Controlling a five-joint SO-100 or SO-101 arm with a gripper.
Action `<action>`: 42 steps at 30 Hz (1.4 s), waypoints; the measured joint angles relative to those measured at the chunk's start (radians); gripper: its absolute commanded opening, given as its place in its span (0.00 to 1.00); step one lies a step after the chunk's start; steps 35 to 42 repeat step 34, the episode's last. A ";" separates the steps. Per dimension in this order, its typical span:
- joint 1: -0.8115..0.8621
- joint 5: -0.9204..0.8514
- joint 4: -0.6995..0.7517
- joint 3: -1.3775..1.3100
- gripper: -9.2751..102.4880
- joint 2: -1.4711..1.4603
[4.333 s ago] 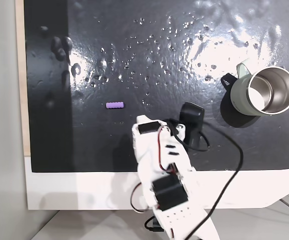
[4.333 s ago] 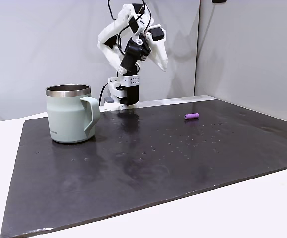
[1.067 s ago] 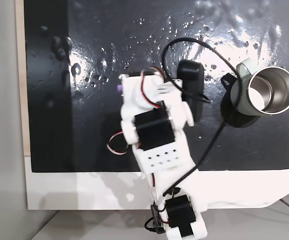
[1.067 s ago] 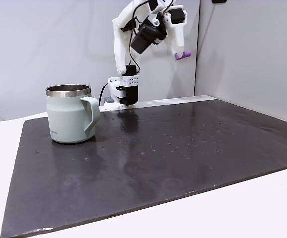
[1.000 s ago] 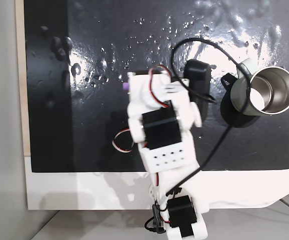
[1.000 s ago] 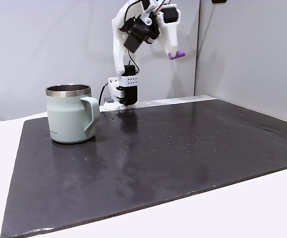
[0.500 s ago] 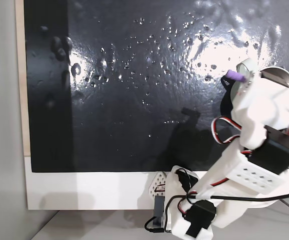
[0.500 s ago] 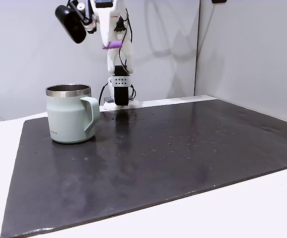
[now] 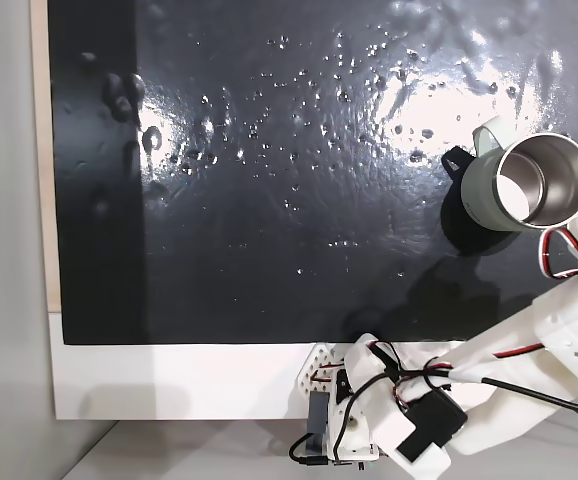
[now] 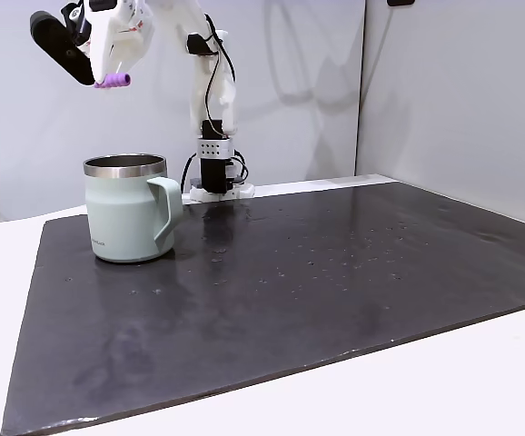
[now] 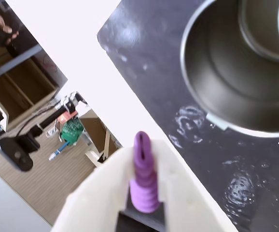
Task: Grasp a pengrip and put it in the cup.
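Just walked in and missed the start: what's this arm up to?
The arm's gripper is shut on a small purple pengrip, held in the air above the cup, which stands upright on the dark mat. In the wrist view the pengrip sits beside the cup's opening, not yet over it.

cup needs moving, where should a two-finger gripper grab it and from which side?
Probably the rim: the cup stands upright with its mouth open, so come from above, one finger inside, one outside. The gripper is shut on the pengrip.
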 measured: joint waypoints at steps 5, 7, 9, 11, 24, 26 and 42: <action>0.018 0.003 -0.002 0.000 0.31 -0.011; 0.018 0.014 -0.002 0.000 0.40 -0.011; 0.018 0.026 0.000 0.000 0.43 -0.011; 0.018 0.034 0.000 0.000 0.44 -0.011; 0.021 0.035 0.014 0.000 0.43 -0.011; 0.021 0.035 0.014 0.000 0.43 -0.011; 0.021 0.034 0.014 0.000 0.43 -0.011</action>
